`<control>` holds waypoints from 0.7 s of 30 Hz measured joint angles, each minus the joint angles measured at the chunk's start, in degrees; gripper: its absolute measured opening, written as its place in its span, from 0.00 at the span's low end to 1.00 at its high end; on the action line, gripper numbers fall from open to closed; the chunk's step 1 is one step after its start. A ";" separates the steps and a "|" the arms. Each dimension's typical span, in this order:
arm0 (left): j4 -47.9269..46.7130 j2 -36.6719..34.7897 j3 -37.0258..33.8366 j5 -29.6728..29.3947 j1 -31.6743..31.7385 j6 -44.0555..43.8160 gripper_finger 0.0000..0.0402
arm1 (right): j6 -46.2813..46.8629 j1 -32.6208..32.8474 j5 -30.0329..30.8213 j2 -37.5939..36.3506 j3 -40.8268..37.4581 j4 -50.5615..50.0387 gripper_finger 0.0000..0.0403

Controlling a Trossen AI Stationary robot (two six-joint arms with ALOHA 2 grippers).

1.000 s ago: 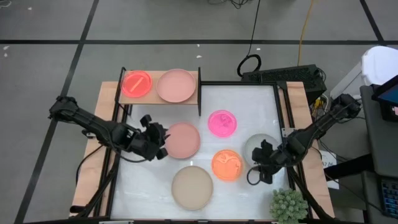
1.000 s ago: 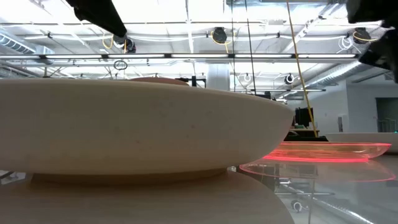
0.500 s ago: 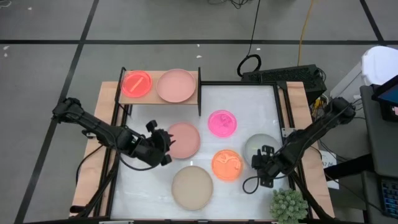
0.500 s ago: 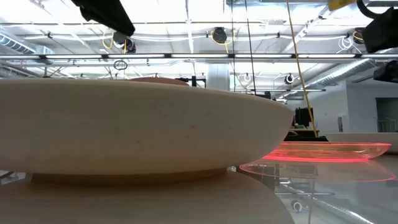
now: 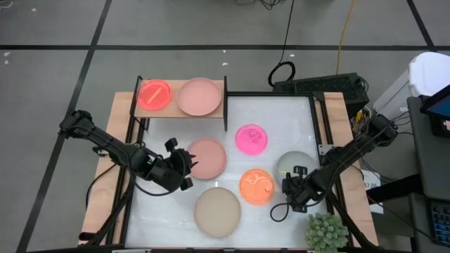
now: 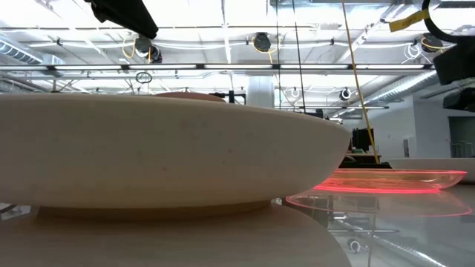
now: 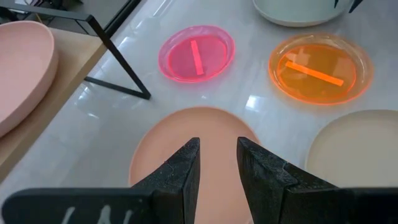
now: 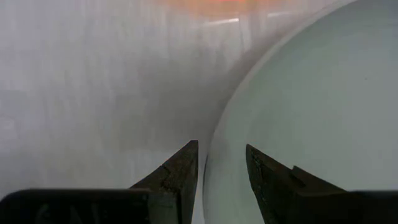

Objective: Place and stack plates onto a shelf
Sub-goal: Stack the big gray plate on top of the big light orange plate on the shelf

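The shelf (image 5: 181, 105) at the tabletop's (image 5: 281, 119) far left already carries two plates, so five wait below. The left gripper (image 5: 184, 166) lines its slightly parted fingers (image 7: 180, 171) over the pink plate's (image 5: 207, 158) edge, gripping nothing; the right gripper (image 5: 292, 186) likewise straddles the grey plate's (image 5: 299, 163) rim, unclenched.

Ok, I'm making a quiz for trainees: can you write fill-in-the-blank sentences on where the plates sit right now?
1. The shelf holds ___ plates.
2. The left gripper sits at the rim of the ___ plate.
3. The right gripper sits at the edge of the ___ plate.
4. The beige plate rests on the ___.

Missing: two; dusty-pink; grey; table
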 joint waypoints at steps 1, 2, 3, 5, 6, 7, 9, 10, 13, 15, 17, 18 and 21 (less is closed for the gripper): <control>0.00 0.00 0.00 0.00 0.00 0.00 0.28 | -0.45 0.00 0.10 0.48 0.00 0.00 0.29; 0.00 0.00 0.00 0.00 0.00 0.00 0.28 | -1.05 0.00 0.36 0.89 0.00 0.01 0.29; 0.06 0.00 0.00 0.00 0.00 0.02 0.28 | -1.50 0.00 0.99 1.19 0.00 -0.01 0.28; 0.34 0.00 0.00 0.00 0.00 0.19 0.28 | -2.30 0.00 1.27 1.50 0.00 -0.14 0.25; 0.35 0.00 0.00 0.00 0.00 0.20 0.28 | -2.43 0.00 1.27 1.50 0.00 -0.17 0.23; 0.35 0.00 0.01 0.00 0.00 0.20 0.28 | -2.48 0.00 1.29 1.50 0.00 -0.17 0.20; 0.35 0.00 0.02 0.00 0.00 0.22 0.28 | -2.48 0.00 1.27 1.50 0.00 -0.49 0.13; 0.35 0.00 0.02 0.00 0.00 0.20 0.28 | -2.44 0.00 1.31 1.50 0.00 -0.93 0.10; 0.35 0.00 0.02 0.00 0.00 0.22 0.28 | -2.67 0.00 1.91 1.46 -0.04 -2.92 0.02; 0.35 0.00 0.02 0.00 0.00 0.11 0.28 | -1.92 -0.02 2.07 1.45 -0.02 -3.55 0.03; 0.37 0.00 0.02 0.00 0.00 -0.07 0.28 | -1.27 0.00 1.91 1.46 -0.02 -4.98 0.03; 0.35 0.00 0.02 0.00 0.00 -0.10 0.28 | -1.15 0.00 1.75 1.46 -0.02 -5.36 0.02; 0.37 0.00 0.04 0.00 0.00 -0.35 0.28 | -1.04 0.00 1.81 1.46 0.11 -6.29 0.01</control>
